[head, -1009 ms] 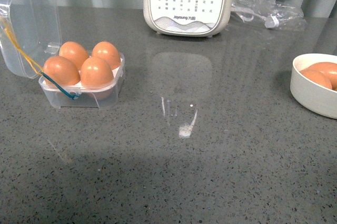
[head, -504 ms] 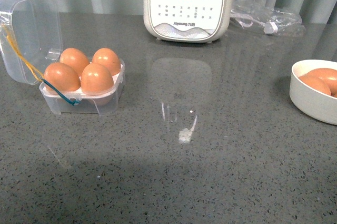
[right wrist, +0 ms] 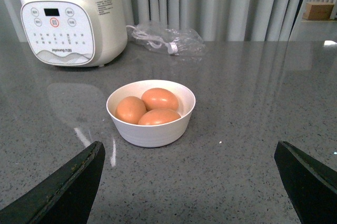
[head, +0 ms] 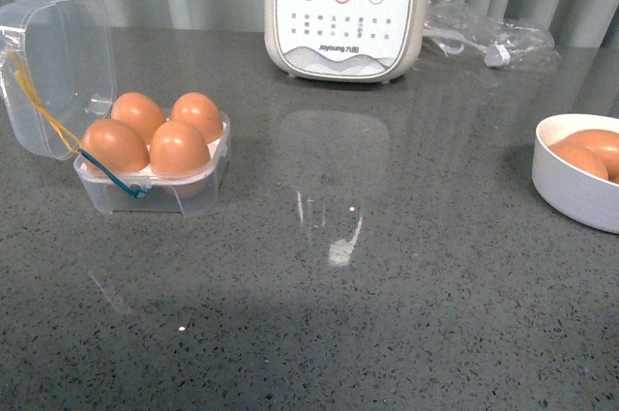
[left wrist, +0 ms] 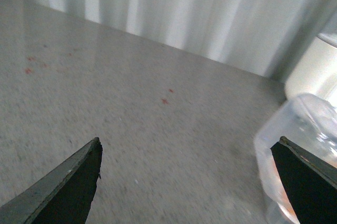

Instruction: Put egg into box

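The clear plastic box (head: 153,189) stands at the left of the grey counter with its lid (head: 58,68) hinged open. Several orange-brown eggs (head: 180,148) fill its slots. More eggs (right wrist: 159,99) lie in a round white bowl (right wrist: 152,132), seen at the right edge of the front view (head: 578,189). Neither arm shows in the front view. My right gripper (right wrist: 192,182) is open and empty, above the counter short of the bowl. My left gripper (left wrist: 189,182) is open and empty over bare counter, with the box's clear plastic (left wrist: 295,145) beside one finger.
A white cooker (head: 345,10) with a button panel stands at the back centre, also in the right wrist view (right wrist: 71,21). A crumpled clear plastic bag (head: 488,34) lies to its right. Pale curtains hang behind the counter.
The front view has shifted a little: box, cooker and bowl all sit slightly lower in the frame than a second ago. Nothing on the counter has been moved.
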Robot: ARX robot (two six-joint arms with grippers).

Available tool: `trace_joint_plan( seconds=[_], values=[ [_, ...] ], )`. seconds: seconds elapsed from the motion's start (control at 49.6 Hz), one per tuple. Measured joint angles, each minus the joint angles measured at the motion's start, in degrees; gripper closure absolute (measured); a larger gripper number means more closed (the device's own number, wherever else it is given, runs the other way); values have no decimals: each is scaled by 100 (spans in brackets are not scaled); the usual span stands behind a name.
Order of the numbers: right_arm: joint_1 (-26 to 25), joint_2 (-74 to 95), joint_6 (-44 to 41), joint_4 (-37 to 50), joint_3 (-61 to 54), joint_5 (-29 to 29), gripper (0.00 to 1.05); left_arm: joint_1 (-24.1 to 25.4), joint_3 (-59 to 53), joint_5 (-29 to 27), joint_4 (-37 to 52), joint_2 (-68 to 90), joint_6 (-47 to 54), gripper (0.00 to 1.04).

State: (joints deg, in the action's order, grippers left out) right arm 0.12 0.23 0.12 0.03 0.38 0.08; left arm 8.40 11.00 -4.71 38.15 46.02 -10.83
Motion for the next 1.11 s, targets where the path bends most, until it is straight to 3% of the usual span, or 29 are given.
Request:
trace_joint_plan(
  seconds=[0.161, 0.383, 0.605, 0.847, 0.989, 1.11],
  values=[
    [0, 0, 0, 0, 0, 0, 7, 210, 616, 24, 1523, 1956, 538, 7],
    [0, 0, 2, 0, 0, 0, 7, 240, 1370, -31, 2271, 3519, 1255, 7],
    [0, 0, 0, 0, 0, 0, 7, 50, 1742, 87, 2188, 3851, 1912, 7],
    [0, 0, 0, 0, 0, 2, 7, -756, 1897, 28, 1633, 3858, 2312, 7],
    [0, 0, 0, 0, 0, 0, 7, -1093, 1902, 138, 1196, 3652, 2201, 7],
    [0, 0, 2, 0, 0, 0, 7, -1008, 1923, 114, 839, 3316, 1869, 7]
  ],
)
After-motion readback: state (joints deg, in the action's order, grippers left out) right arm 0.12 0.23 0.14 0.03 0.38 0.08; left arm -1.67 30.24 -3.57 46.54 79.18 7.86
